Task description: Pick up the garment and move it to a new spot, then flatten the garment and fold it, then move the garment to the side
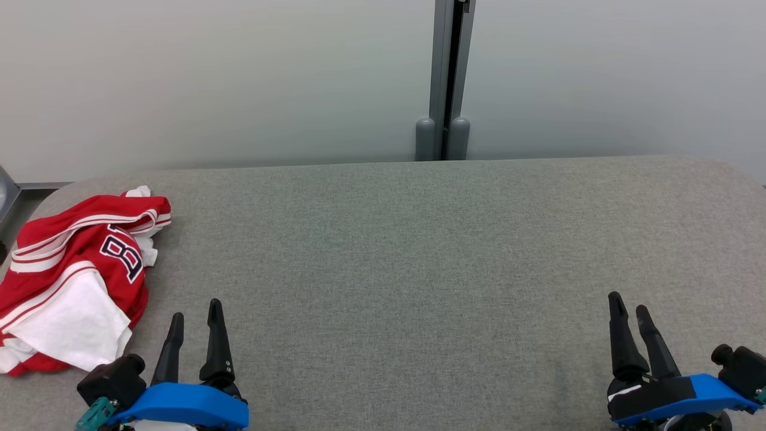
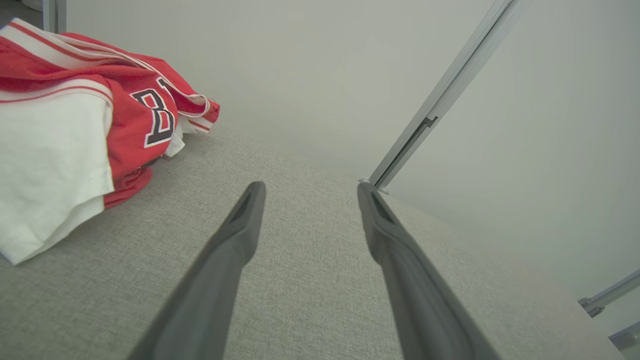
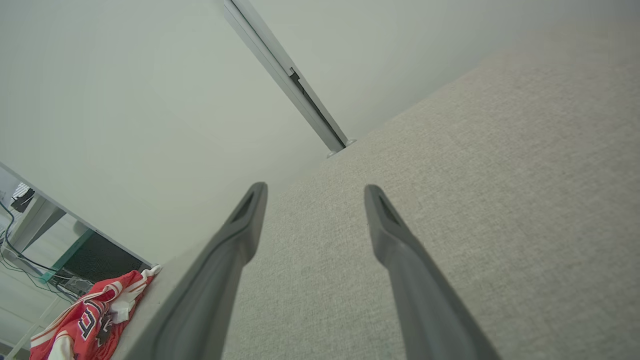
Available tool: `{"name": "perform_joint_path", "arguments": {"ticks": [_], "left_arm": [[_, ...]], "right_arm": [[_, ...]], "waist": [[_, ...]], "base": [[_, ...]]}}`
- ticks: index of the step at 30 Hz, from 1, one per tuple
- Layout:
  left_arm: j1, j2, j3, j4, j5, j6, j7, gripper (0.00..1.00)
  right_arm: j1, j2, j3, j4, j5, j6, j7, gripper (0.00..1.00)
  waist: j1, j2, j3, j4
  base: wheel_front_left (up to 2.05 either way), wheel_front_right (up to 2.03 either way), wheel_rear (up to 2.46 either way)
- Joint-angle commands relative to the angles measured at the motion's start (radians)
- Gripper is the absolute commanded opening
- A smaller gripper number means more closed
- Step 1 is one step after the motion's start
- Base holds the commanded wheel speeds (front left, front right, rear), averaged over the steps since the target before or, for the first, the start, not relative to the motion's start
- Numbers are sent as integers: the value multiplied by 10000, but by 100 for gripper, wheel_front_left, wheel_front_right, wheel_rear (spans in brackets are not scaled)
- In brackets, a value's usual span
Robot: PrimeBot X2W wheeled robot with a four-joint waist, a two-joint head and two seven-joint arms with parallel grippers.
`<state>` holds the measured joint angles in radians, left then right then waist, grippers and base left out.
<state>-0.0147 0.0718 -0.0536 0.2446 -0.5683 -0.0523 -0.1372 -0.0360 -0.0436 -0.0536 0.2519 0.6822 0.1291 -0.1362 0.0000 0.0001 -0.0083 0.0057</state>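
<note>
A crumpled red and white garment (image 1: 78, 275) with a dark letter print lies bunched at the far left edge of the grey fabric table (image 1: 419, 251). My left gripper (image 1: 196, 308) hovers open at the lower left, just right of the garment and apart from it. In the left wrist view the garment (image 2: 75, 120) fills the upper left, left of my open left gripper (image 2: 309, 189). My right gripper (image 1: 628, 302) stands open at the lower right, far from the cloth, with nothing between its fingers. The right wrist view has the right gripper (image 3: 315, 190) and the garment (image 3: 90, 320) at the lower left.
A pale wall runs behind the table, split by a grey metal post (image 1: 446, 78) with two rounded feet at the table's back edge. The table's corners are rounded. Off the left edge, the right wrist view catches a dark box and cables (image 3: 30, 250) on the floor.
</note>
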Motion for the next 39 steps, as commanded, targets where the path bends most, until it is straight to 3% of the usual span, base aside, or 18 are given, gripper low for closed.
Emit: {"name": "perform_joint_path", "arguments": {"ticks": [1, 39], "left_arm": [[-43, 101, -82, -46, 318, 40, -107, 100], [87, 190, -522, 513, 3348, 366, -956, 100]], "right_arm": [[26, -74, 28, -94, -297, 20, -112, 100], [129, -93, 331, 355, -3503, 24, -970, 100]], "waist": [[0, -1, -4, 5], [0, -1, -90, 18]], "base": [[0, 0, 0], [0, 0, 0]]}}
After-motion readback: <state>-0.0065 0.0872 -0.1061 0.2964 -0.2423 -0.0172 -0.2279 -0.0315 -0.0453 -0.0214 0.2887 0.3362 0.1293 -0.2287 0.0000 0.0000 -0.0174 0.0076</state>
